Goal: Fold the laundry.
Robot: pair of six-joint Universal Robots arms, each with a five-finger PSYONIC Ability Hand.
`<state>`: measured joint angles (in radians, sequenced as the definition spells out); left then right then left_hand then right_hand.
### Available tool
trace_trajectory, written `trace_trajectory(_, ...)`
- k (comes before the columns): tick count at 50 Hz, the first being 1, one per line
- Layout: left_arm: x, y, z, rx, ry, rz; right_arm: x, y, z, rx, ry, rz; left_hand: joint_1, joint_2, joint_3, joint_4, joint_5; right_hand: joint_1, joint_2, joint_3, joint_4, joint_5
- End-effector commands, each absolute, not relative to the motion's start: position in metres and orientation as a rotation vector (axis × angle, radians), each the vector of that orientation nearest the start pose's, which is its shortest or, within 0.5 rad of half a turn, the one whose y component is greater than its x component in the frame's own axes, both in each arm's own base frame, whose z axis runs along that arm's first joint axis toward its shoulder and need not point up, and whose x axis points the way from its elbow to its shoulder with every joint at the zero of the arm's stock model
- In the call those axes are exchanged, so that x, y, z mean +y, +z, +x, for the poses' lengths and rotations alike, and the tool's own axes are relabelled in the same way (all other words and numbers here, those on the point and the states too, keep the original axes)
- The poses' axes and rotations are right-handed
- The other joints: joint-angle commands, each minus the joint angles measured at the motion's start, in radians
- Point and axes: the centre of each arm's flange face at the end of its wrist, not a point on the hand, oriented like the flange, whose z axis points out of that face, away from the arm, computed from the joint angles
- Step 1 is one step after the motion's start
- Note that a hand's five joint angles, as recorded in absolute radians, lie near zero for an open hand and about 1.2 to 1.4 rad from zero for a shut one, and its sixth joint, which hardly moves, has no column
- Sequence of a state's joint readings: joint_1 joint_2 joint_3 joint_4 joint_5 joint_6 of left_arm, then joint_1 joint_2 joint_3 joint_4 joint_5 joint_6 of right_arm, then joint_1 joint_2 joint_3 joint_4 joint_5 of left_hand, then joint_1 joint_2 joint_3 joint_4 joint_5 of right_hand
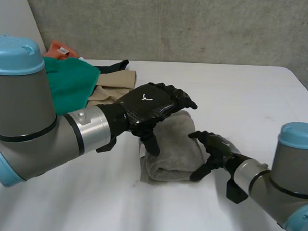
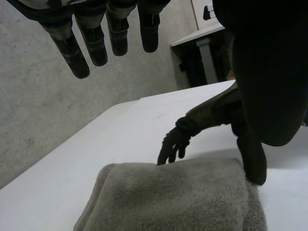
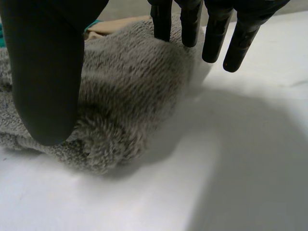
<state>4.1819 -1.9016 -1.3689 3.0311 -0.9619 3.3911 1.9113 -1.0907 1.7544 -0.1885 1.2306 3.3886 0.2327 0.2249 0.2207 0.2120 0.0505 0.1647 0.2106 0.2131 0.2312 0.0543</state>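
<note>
- Markings: a small white emblem sat on the back of the left hand; a white label on the orange cloth was too small to read.
- Over the folded grey towel hovered the left hand, its fingers straight, slightly apart and holding nothing, while its thumb pointed down to the towel's near edge.
- At the towel's opposite side was the right hand, with fingers straight and a little spread, their tips at the pile of the cloth; its thumb stood well apart from them and pinched nothing.
- Between the two hands, the grey towel lay in the middle of the white table.
- Beyond the left arm, a green cloth, a tan cloth and a black cloth were heaped with the orange cloth at the table's far corner.
</note>
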Motion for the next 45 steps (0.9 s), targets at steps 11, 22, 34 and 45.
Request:
trace_trajectory(11,-0.2,0.257,-0.332,-1.638,1.466,-1.204,-0.263,0.11,0.291,2.23,-1.354,-0.366,0.025,0.033,0.037,0.046,0.033,1.232,1.186,1.183,1.165,1.167)
trace_trajectory(22,-0.2,0.262,-0.33,-1.627,1.484,-1.2,-0.345,0.149,0.256,2.142,-1.652,-0.221,0.022,0.03,0.034,0.043,0.03,1.232,1.186,1.183,1.165,1.167)
trace_trajectory(34,-0.199,0.262,-0.33,-1.629,1.485,-1.2,-0.475,0.142,0.149,2.359,-2.039,-0.155,0.022,0.03,0.034,0.043,0.03,1.232,1.186,1.183,1.165,1.167)
trace_trajectory(45,-0.198,0.259,-0.329,-1.638,1.474,-1.2,-0.534,0.117,0.097,2.435,-2.029,-0.309,0.022,0.03,0.034,0.043,0.03,1.232,1.186,1.183,1.165,1.167)
